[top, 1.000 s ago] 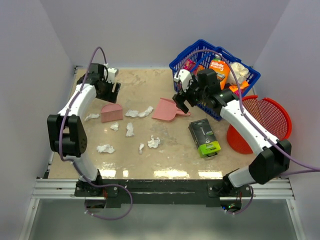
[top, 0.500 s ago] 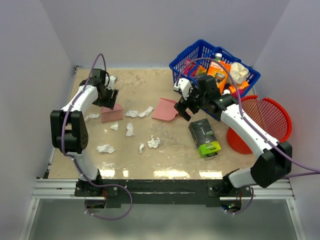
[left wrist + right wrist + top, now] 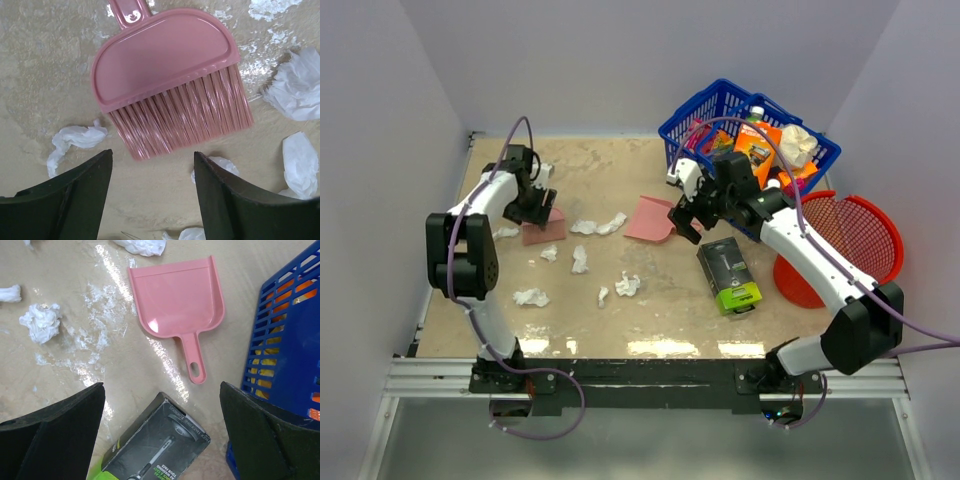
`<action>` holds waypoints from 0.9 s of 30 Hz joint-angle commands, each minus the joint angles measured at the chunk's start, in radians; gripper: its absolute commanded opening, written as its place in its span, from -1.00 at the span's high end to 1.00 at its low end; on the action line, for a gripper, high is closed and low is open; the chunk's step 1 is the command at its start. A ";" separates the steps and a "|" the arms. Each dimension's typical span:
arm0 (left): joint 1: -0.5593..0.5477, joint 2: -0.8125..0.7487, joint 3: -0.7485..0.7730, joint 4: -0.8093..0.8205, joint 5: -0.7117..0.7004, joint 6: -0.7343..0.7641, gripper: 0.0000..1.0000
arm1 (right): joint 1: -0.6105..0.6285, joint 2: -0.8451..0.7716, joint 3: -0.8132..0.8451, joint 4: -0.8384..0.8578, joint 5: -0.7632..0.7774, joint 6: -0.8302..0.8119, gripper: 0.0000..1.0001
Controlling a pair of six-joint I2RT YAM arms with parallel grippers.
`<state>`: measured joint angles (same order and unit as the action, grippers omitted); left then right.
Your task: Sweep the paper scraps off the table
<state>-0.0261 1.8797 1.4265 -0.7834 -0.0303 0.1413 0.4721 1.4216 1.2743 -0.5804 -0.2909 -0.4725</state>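
Currently the left tool (image 3: pixel 152 190) hangs with its jaws apart and empty, just above the bristle end of the pink brush (image 3: pixel 170 90), which lies flat on the tabletop (image 3: pixel 620 170). The brush handle points away from me, at the far side of the head. My judgement: closing here would catch soft bristles rather than the stiff back, so the brush could twist or slip once I push with it. Paper scraps (image 3: pixel 300 85) lie just beside the bristles on both sides, and a finger coming down could pin one or flick it off.

The right tool (image 3: pixel 161 390) is spread wide, holding nothing, over the handle of the pink dustpan (image 3: pixel 177 295). That handle is thin and lies flat, so a low grasp may scrape the tabletop or skid the pan.

Crowding there: a black-and-green box (image 3: pixel 155 445) sits just beside the handle tip, and the blue basket (image 3: pixel 290 340) wall stands near the right finger. Either could block the descent.

A red basket (image 3: pixel 860 230) sits on the tabletop's right side. More scraps are scattered between the two arms, none swept yet.
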 commanded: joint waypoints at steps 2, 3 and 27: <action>0.014 0.030 0.028 -0.005 -0.002 -0.017 -0.35 | 0.013 -0.013 0.002 -0.022 -0.040 -0.018 -0.97; 0.014 0.036 0.032 -0.007 -0.006 -0.014 -0.32 | 0.011 -0.012 0.002 -0.019 -0.040 -0.015 -0.97; 0.022 0.153 0.069 -0.007 -0.033 0.026 0.52 | 0.017 0.048 0.002 0.057 -0.060 0.017 -0.97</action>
<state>-0.0132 2.0235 1.4624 -0.7879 -0.0540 0.1505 0.4835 1.4605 1.2610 -0.5602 -0.3168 -0.4709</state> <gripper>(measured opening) 0.333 0.985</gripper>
